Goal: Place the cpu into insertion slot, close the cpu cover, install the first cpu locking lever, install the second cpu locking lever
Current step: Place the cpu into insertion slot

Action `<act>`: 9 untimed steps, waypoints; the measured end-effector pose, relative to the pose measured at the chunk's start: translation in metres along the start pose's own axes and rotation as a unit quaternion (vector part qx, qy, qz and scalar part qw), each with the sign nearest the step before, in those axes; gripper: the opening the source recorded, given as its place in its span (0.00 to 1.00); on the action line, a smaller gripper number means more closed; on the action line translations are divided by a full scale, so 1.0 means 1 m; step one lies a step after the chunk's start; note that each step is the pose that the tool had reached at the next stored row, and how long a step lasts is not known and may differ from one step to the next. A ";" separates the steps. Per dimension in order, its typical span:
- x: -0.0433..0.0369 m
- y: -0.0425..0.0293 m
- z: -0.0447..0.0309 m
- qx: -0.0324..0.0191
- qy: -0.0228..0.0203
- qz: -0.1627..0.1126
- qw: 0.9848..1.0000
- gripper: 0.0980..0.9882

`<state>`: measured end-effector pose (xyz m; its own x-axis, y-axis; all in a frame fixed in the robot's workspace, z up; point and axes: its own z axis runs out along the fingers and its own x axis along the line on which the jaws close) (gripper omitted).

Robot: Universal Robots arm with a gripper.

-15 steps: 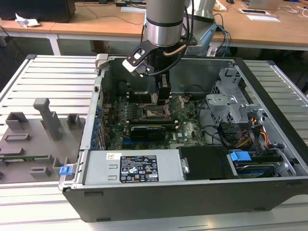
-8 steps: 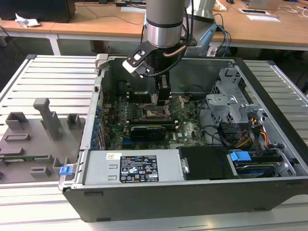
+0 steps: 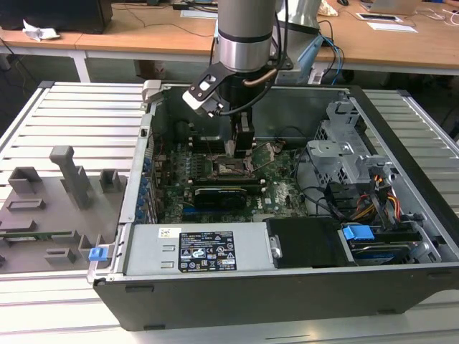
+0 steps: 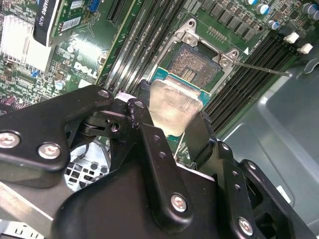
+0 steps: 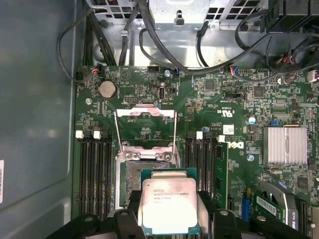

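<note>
The tool hangs inside the open computer case, which lies on the slatted counter. Taking the case's middle as the dial's centre in the exterior view, the tool is toward eleven o'clock, and a grey fixture tray lies on the counter out past nine o'clock. The jaws are closed on the cpu, pinching it by two opposite edges with the silvery top facing the first wrist view. The chip is held level just above the insertion slot, overlapping one part of it and not seated, so some of the dark pin field is uncovered beside it. The cpu cover is swung open and stands clear beyond the slot, the board showing through its window. In the second wrist view a thin locking lever juts out from one corner of the socket, so it looks released. By my reading the chip will handle as a light, stiff plate with a slick metal lid (easy to let slide if pinched loosely), and the edges are the right place to hold it, as here. The fragile part is likely the pin field below, which a skewed or dropped chip could bend.
</note>
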<state>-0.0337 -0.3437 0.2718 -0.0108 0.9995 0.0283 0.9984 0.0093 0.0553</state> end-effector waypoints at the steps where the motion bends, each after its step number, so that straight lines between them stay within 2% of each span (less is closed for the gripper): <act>1: 0.0000 0.0000 0.0010 0.000 0.000 0.000 1.000 0.48; 6: 0.0058 -0.0002 0.0040 0.000 0.000 0.001 1.000 0.48; 9: 0.0094 -0.0004 0.0112 0.000 0.000 0.001 1.000 0.48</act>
<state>-0.0337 -0.3340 0.2609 -0.0080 0.9996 0.0280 0.9985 0.0064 0.0553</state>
